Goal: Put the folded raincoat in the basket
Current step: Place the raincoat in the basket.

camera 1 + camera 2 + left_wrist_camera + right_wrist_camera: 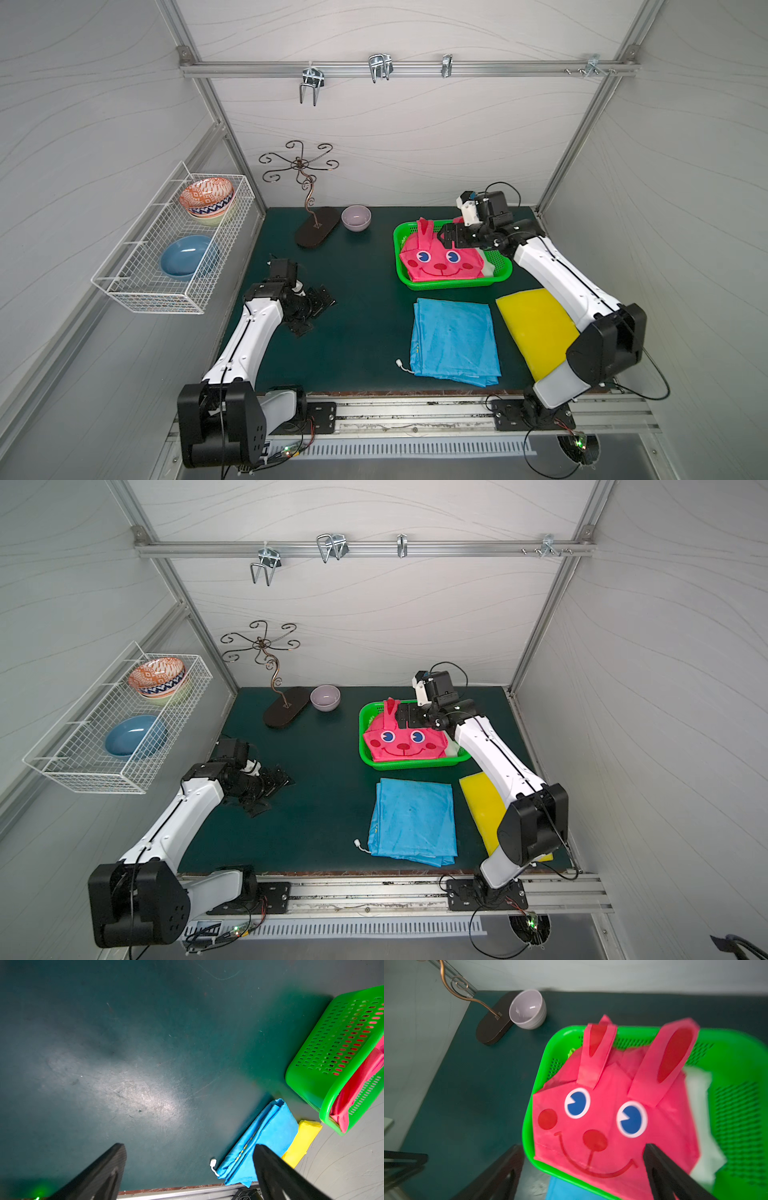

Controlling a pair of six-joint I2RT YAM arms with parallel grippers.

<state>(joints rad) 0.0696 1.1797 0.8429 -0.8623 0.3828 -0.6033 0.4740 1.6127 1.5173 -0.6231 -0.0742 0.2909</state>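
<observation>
The folded raincoat (pixel 440 262) (pixel 405 744) is pink with a rabbit face and two ears. It lies inside the bright green basket (pixel 453 284) (pixel 409 764) at the back right of the mat. My right gripper (pixel 451 237) (pixel 405 717) hovers over its far part, near the ears. In the right wrist view this gripper (pixel 582 1146) is open, its fingers apart above the raincoat (pixel 612 1115) and the basket (pixel 737 1047), holding nothing. My left gripper (pixel 316 305) (pixel 189 1145) rests open over bare mat at the left.
A folded blue cloth (pixel 455 340) and a folded yellow one (pixel 536 328) lie in front of the basket. A lilac bowl (pixel 356 217) and a curled metal stand (pixel 311 232) sit at the back. A white wire rack (pixel 166 249) with bowls hangs on the left wall.
</observation>
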